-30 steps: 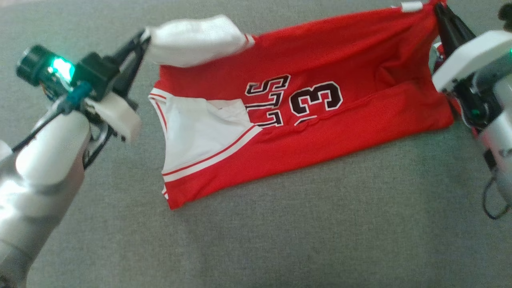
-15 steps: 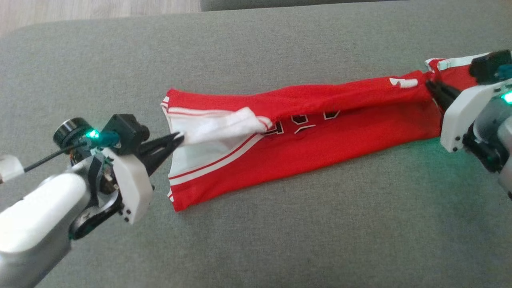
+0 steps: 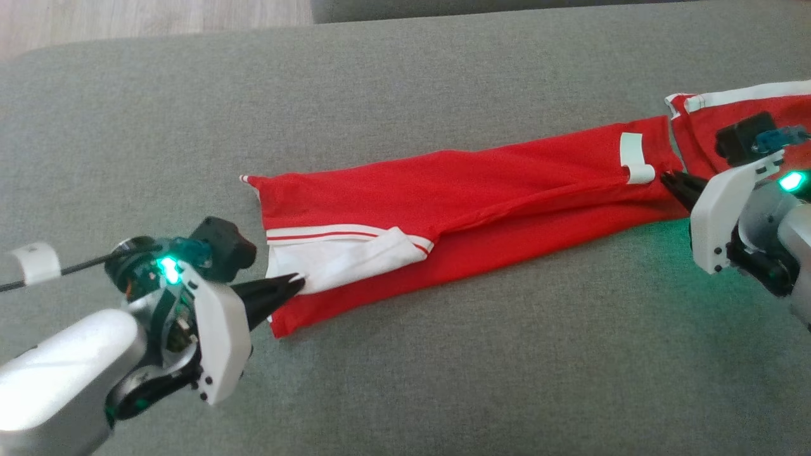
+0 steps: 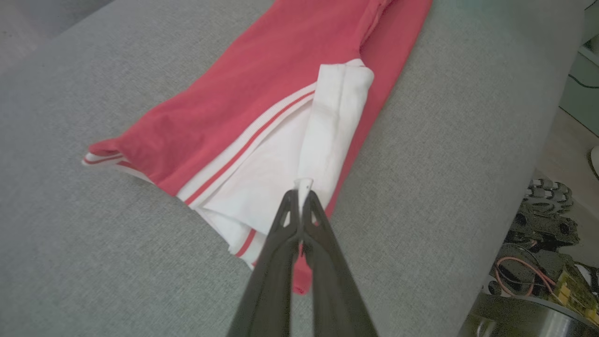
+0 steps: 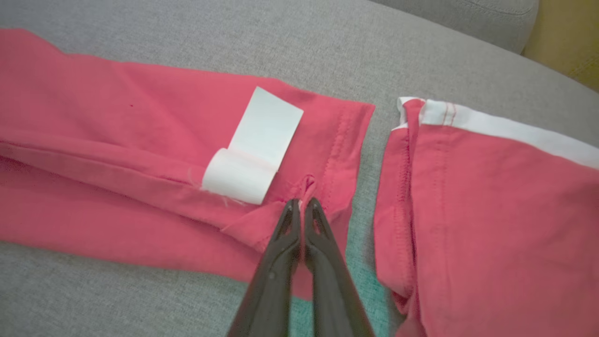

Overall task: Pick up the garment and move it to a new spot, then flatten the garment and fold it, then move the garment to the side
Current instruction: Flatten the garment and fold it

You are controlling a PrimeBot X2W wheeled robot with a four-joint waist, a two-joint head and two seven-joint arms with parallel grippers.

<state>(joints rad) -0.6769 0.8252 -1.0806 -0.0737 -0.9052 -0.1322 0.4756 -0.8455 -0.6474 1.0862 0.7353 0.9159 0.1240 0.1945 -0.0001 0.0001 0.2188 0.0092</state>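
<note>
Grey upholstered cushion (image 3: 405, 380): red-and-white knit jersey (image 3: 481, 190) folded in long strip, centre to right edge. Left gripper (image 3: 294, 282) pinches white corner, right gripper (image 3: 668, 178) apparently red hem. Soft, light, limp; take corners.

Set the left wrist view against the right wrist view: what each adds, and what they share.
Left wrist: the left gripper pinches the white striped panel; wiring lies at the lower right. Right wrist: the right gripper pinches the red hem beside a curled white label, near another red piece with white trim. Both: jaws shut on the red jersey, over the grey cushion.
</note>
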